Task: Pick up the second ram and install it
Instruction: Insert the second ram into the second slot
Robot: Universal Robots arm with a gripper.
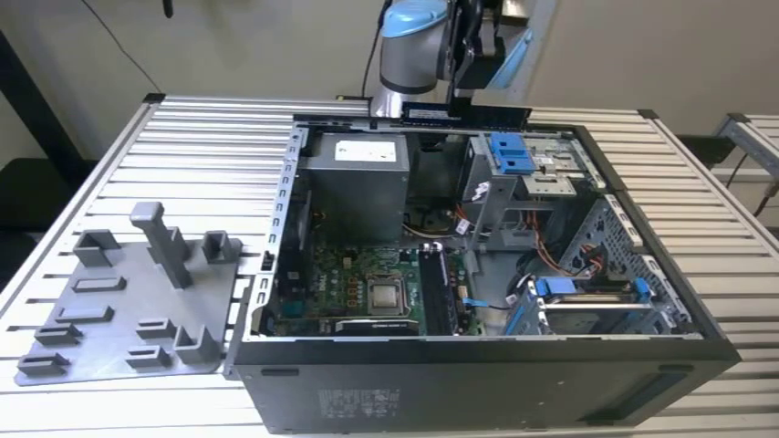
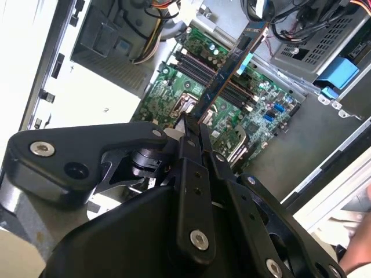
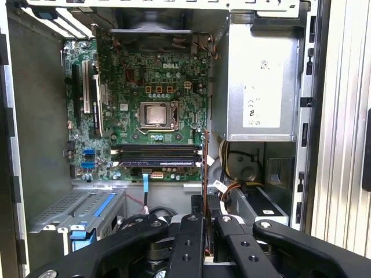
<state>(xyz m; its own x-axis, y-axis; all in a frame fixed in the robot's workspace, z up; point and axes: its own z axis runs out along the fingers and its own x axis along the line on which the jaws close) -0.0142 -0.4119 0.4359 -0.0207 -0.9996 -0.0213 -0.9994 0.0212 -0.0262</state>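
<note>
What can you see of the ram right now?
The ram is a long, thin, flat stick, dark blue with a copper-coloured strip along one long edge. The second wrist view shows it nearly edge-on. Its top edge is clamped part way along in the shut gripper; the rest juts out free on both sides and touches nothing else. In the exterior view it lies level, held in the air over the far side of the open case, well clear of the motherboard.

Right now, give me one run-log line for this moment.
fingers shut on second ram | ram held aloft above open computer case | not yet seated in motherboard
</note>
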